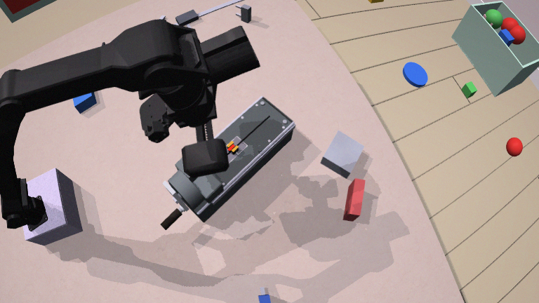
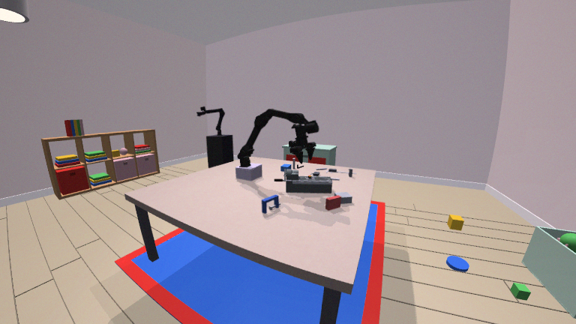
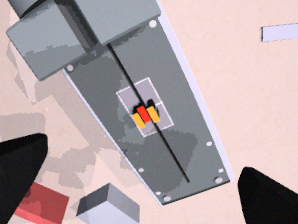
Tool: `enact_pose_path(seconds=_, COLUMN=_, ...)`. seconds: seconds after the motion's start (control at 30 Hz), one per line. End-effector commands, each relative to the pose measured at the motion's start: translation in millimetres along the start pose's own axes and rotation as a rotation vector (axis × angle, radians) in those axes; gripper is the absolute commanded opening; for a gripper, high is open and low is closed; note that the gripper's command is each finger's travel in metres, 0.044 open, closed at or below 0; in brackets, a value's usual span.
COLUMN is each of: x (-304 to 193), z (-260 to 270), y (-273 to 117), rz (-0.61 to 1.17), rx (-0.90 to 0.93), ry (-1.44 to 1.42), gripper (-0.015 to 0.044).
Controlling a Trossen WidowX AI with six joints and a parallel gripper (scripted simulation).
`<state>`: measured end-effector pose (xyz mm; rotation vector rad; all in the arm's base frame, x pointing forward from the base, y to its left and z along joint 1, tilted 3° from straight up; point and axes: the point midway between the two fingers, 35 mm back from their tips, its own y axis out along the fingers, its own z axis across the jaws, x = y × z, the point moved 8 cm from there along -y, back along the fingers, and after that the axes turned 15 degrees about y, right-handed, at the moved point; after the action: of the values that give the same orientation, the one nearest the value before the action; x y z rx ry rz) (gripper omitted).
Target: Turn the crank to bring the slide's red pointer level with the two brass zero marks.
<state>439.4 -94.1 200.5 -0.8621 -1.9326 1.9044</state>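
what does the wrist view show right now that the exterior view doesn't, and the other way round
Only the wrist view shows the dark slot along the machine's top.

Only the exterior view shows the blue clamp, the shelf unit and the crank handle.

Both show the machine, the red block and the open gripper.
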Motion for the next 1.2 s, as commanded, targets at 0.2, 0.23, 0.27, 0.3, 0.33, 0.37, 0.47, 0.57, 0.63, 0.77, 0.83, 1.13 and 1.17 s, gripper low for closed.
enact_pose_path(seconds=0.2, x=1, z=1, y=2, rz=-0.003, rx=0.006, ry=0.002, gripper=0.0440)
enact_pose_path(seconds=0.23, x=1, z=4, y=1, rz=-0.003, rx=0.000, ry=0.029, gripper=0.0440)
enact_pose_path(seconds=0.27, x=1, z=7, y=0, rz=-0.001, rx=-0.010, ry=0.075, gripper=0.0440)
enact_pose_path(seconds=0.3, x=2, z=12, y=-1, rz=0.000, rx=-0.022, ry=0.130, gripper=0.0440)
enact_pose_path(seconds=0.33, x=2, z=16, y=-2, rz=0.000, rx=-0.034, ry=0.185, gripper=0.0440)
enact_pose_path(seconds=0.37, x=2, z=20, y=-3, rz=0.001, rx=-0.046, ry=0.240, gripper=0.0440)
enact_pose_path(seconds=0.47, x=4, z=33, y=-7, rz=-0.001, rx=-0.083, ry=0.404, gripper=0.0440)
enact_pose_path(seconds=0.57, x=7, z=46, y=-10, rz=-0.006, rx=-0.120, ry=0.567, gripper=0.0440)
enact_pose_path(seconds=0.63, x=9, z=54, y=-12, rz=-0.011, rx=-0.145, ry=0.675, gripper=0.0440)
enact_pose_path(seconds=0.77, x=15, z=70, y=-16, rz=-0.028, rx=-0.196, ry=0.889, gripper=0.0440)
enact_pose_path(seconds=0.83, x=18, z=78, y=-18, rz=-0.039, rx=-0.222, ry=0.995, gripper=0.0440)
enact_pose_path(seconds=1.13, x=37, z=112, y=-25, rz=-0.112, rx=-0.338, ry=1.462, gripper=0.0440)
enact_pose_path(seconds=1.17, x=39, z=115, y=-26, rz=-0.123, rx=-0.351, ry=1.512, gripper=0.0440)
